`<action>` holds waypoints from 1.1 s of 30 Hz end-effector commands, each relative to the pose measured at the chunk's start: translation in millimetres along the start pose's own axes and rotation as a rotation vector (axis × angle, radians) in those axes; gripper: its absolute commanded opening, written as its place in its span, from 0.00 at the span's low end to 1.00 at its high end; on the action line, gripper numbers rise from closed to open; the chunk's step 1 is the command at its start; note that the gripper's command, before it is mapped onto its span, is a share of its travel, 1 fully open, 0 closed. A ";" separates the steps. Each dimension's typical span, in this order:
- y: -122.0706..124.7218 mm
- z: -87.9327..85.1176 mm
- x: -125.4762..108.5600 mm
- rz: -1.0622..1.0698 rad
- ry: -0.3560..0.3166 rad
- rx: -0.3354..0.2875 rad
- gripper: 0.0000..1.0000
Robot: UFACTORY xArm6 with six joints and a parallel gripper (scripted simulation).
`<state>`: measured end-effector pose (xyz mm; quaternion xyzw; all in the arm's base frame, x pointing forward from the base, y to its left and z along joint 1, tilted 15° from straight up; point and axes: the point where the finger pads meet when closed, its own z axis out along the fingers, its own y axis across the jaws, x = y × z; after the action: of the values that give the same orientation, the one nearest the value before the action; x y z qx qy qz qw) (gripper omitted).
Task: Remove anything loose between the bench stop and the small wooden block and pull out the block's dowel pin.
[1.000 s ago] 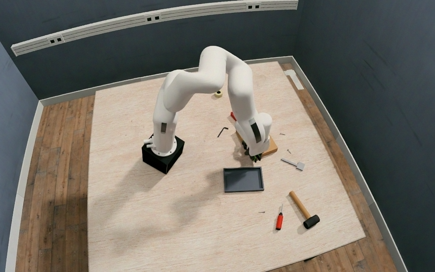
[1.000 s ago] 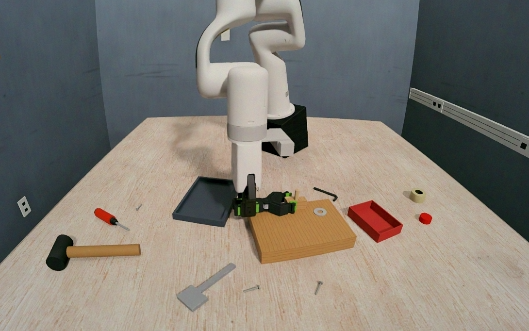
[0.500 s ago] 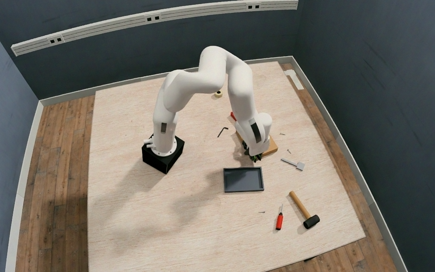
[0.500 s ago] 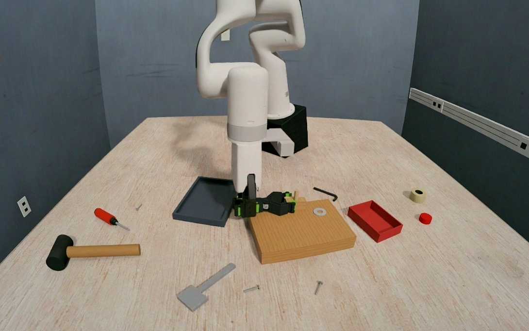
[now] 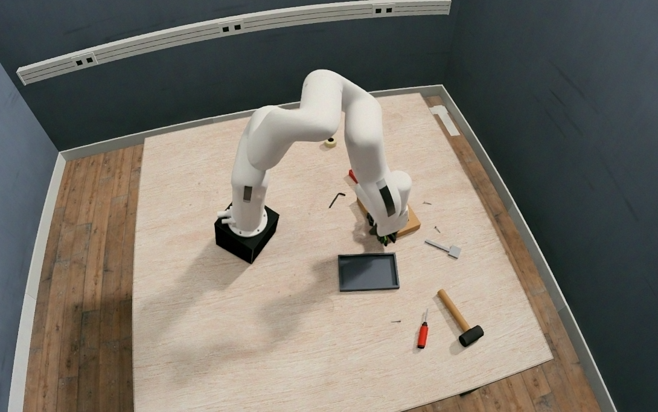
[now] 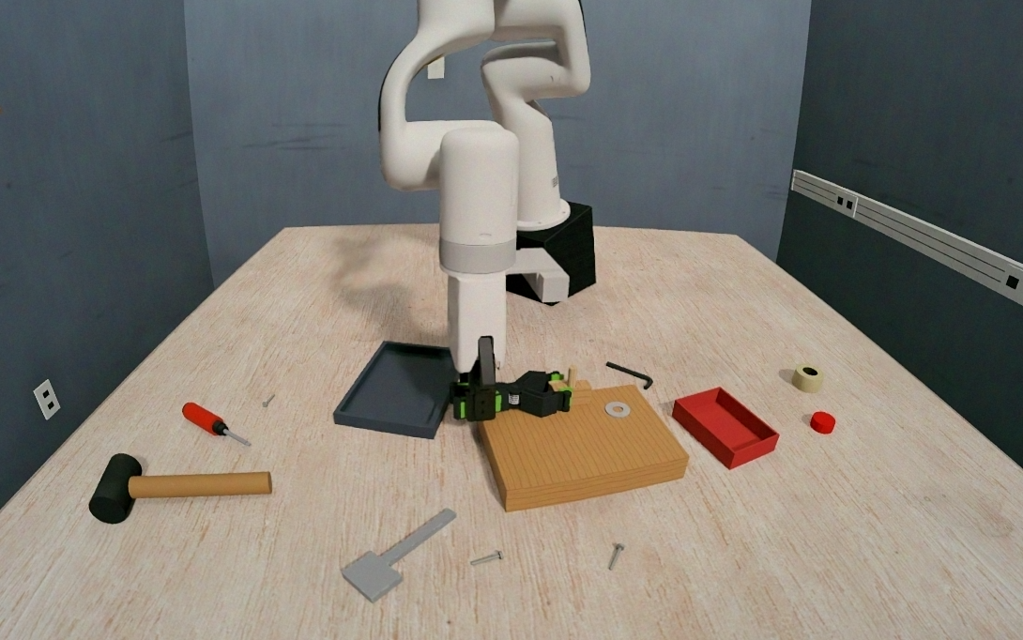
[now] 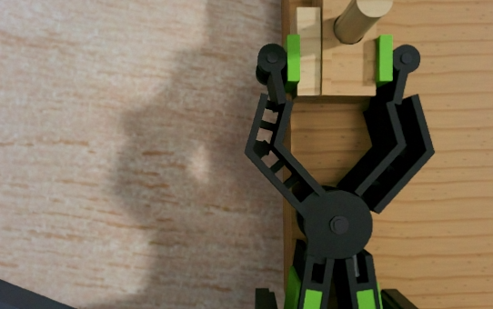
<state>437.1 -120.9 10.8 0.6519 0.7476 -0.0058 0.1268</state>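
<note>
The small wooden block [image 7: 337, 77] lies flat on the bench board [image 7: 437, 182] [image 6: 596, 452], beside the pale bench stop [image 7: 309, 54]. The dowel pin [image 7: 359, 23] [image 6: 572, 374] stands in the block's top hole. Only a thin dark line shows between block and stop; no loose piece is visible there. The black spring clamp [image 7: 338, 227] [image 6: 535, 396] lies across them, one green pad at the stop's outer face and one at the block's far face. My gripper [image 7: 330, 297] [image 6: 480, 398] is open around the clamp's handles, with a narrow gap visible at the left handle.
A grey washer [image 6: 617, 408] lies on the board. A dark tray [image 5: 367, 272] [image 6: 400, 388] is near the gripper. A red box [image 6: 725, 428], hex key [image 6: 630, 372], tape roll [image 6: 807, 379], grey scraper [image 6: 373, 574], screwdriver [image 5: 422, 334] and mallet [image 5: 453, 310] lie around.
</note>
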 end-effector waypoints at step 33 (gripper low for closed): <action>1.0 -0.7 -0.4 0.000 -0.001 -0.002 0.50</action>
<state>436.8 -120.9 10.5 0.6519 0.7476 -0.0061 0.1265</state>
